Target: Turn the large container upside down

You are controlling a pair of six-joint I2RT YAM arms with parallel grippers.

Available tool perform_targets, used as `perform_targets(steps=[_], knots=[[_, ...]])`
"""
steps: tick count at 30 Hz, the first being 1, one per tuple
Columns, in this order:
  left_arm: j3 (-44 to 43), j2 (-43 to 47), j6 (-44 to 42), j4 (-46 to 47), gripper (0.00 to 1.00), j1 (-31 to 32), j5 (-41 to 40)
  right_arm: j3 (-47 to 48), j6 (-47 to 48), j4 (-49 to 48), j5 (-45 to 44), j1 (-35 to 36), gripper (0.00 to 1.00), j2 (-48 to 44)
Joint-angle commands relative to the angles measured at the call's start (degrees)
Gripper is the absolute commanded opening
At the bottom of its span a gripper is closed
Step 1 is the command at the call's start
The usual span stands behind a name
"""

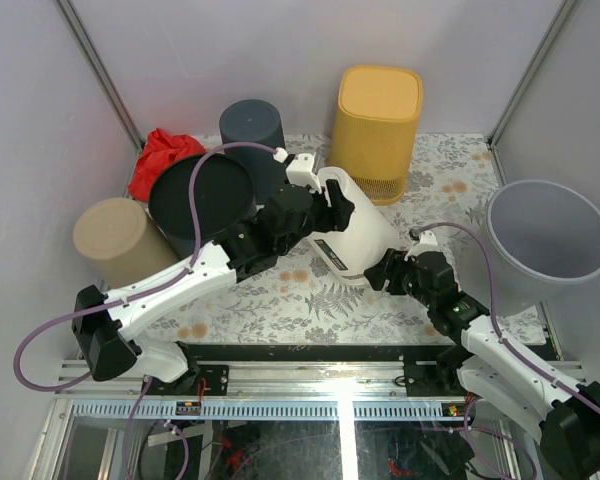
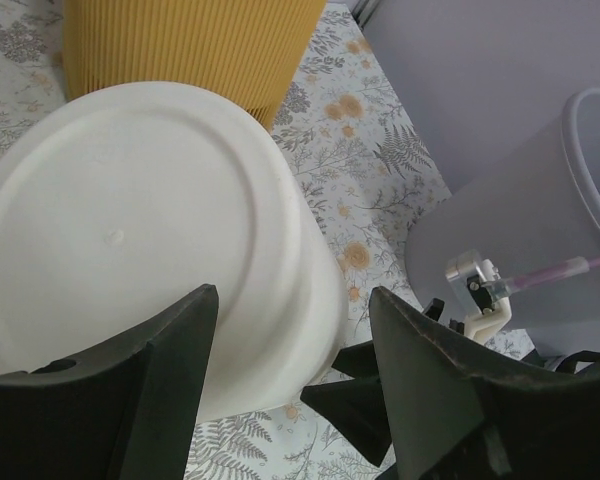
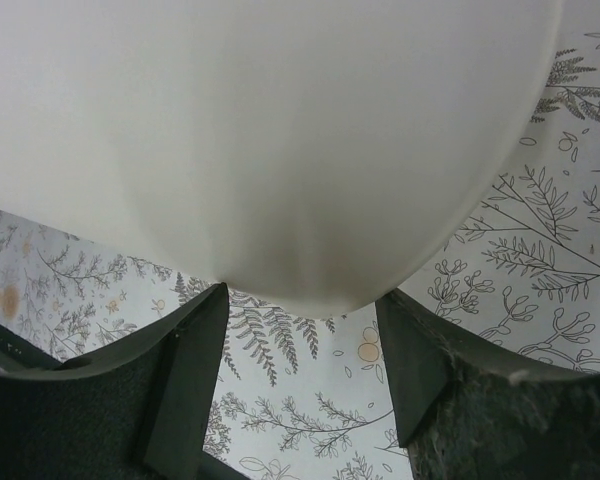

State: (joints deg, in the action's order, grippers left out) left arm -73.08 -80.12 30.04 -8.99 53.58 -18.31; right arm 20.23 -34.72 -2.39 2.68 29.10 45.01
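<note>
The large white container [image 1: 358, 238] is tilted, base end raised, at the centre of the floral table [image 1: 270, 300]. The left gripper [image 1: 330, 207], at its 10 o'clock, is spread wide at its base. The right gripper [image 1: 385, 270], at 4 o'clock, gapes under its wall. A yellow ribbed bin [image 1: 377, 125] stands at 12 o'clock and a grey bin [image 1: 550, 235] at 3.

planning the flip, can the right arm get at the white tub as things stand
Probably yes: the right gripper is open and right up against the white tub, with nothing visible between them.
</note>
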Motion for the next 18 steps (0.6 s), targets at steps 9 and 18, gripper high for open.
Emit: perform_targets(steps=[9, 18], knots=[[-4.24, -5.71, -0.41, -1.92, 0.61, 3.42, 2.69, -5.51, -3.77, -24.69, 0.23, 0.87, 0.68, -0.91], [-9.31, -10.74, -0.77, -4.25, 0.61, 6.25, 0.50, -8.74, -4.34, -28.87, -0.21, 0.89, 0.69, 0.11]])
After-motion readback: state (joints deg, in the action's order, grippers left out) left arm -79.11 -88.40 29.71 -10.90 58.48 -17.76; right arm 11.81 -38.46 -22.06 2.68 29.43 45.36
